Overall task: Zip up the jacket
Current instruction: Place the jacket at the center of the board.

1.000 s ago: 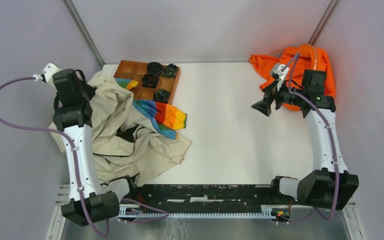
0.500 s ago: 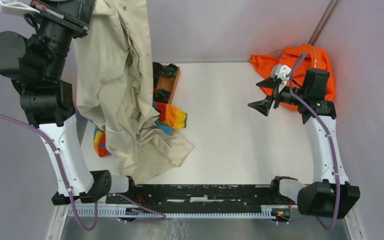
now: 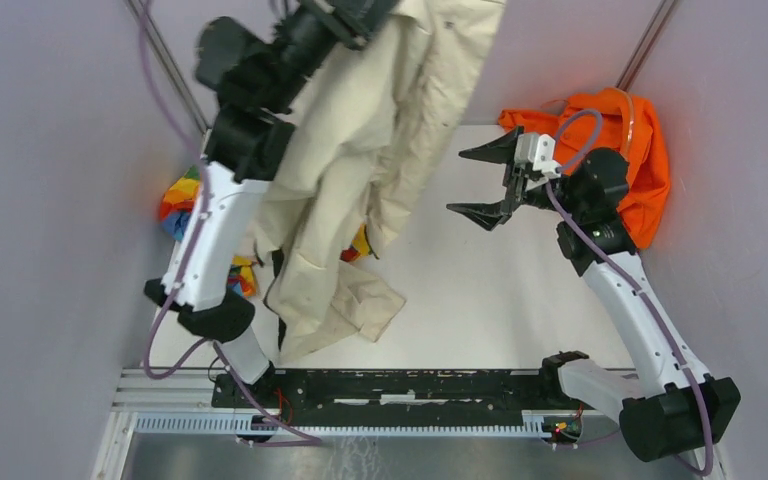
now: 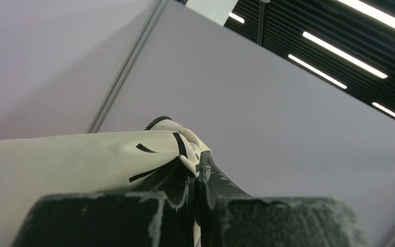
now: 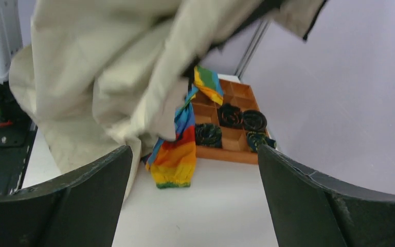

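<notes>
The beige jacket (image 3: 360, 170) hangs in the air from my raised left gripper (image 3: 365, 12) at the top edge of the top view, and its lower end trails on the table (image 3: 500, 290). In the left wrist view my left gripper (image 4: 198, 165) is shut on a bunched fold of the jacket (image 4: 82, 159) with black trim. My right gripper (image 3: 480, 182) stands open just right of the hanging cloth, apart from it. From the right wrist, the jacket (image 5: 108, 77) fills the upper left ahead of the open right gripper (image 5: 194, 150). A black zipper edge shows on the fold at my left gripper.
A bright orange garment (image 3: 625, 140) lies at the back right behind the right arm. A rainbow-striped cloth (image 5: 177, 154) lies under the jacket's edge, and part of it shows at the left (image 3: 175, 195). A wooden tray (image 5: 226, 153) holds dark rolled items (image 5: 231, 116).
My left arm has lifted the jacket off the table and swung it up and to the right. More of the rainbow cloth shows at the left. My right gripper has moved left and turned toward the jacket.
</notes>
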Controlling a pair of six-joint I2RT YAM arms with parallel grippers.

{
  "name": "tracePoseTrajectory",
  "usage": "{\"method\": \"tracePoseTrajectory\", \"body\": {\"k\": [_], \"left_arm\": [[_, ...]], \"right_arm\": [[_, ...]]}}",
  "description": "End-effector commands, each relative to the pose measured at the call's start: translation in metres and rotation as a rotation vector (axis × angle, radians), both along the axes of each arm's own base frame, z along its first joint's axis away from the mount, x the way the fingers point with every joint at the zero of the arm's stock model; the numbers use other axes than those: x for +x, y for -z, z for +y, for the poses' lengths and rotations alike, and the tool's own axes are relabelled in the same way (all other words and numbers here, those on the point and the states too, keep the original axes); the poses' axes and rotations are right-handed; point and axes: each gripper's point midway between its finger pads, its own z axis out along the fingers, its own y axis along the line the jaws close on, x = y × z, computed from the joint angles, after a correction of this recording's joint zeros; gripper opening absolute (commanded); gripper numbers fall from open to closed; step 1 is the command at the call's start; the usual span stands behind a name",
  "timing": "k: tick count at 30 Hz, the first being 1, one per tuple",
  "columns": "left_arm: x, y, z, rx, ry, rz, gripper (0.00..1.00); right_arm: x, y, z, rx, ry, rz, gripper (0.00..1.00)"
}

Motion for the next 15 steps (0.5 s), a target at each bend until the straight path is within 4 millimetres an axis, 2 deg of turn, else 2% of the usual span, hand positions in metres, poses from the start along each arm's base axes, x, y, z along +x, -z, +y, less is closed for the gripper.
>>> {"method": "tracePoseTrajectory", "body": {"k": [1,5,9,10,11,12,13,15], "left_arm": [[0.001,-0.015,-0.034,-0.076,-0.030,-0.108,0.02],[0.009,-0.006,-0.071,-0.109,0.048,-0.083,0.02],[0.007,0.002,-0.094,-0.129,0.108,-0.068,0.02],[0.007,0.003,-0.096,-0.126,0.113,-0.067,0.02],[0.007,0.003,-0.095,-0.121,0.109,-0.067,0.02],[0.005,0.003,-0.093,-0.111,0.097,-0.070,0.02],[0.006,0.003,-0.090,-0.099,0.076,-0.072,0.02],[0.004,0.002,-0.081,-0.071,0.024,-0.074,0.02]], "right_arm": [[-0.017,-0.060,-0.001,0.239,0.030,-0.074,0.98],[-0.018,-0.058,-0.002,0.346,0.076,0.015,0.98],[0.024,-0.045,-0.021,0.406,0.316,0.127,0.95],[0.032,-0.045,-0.025,0.393,0.363,0.125,0.88],[0.037,-0.049,-0.030,0.375,0.397,0.097,0.69],[0.043,-0.056,-0.036,0.372,0.435,0.070,0.42],[0.048,-0.066,-0.045,0.372,0.482,0.043,0.21],[0.058,-0.094,-0.067,0.381,0.563,-0.028,0.06]]}}
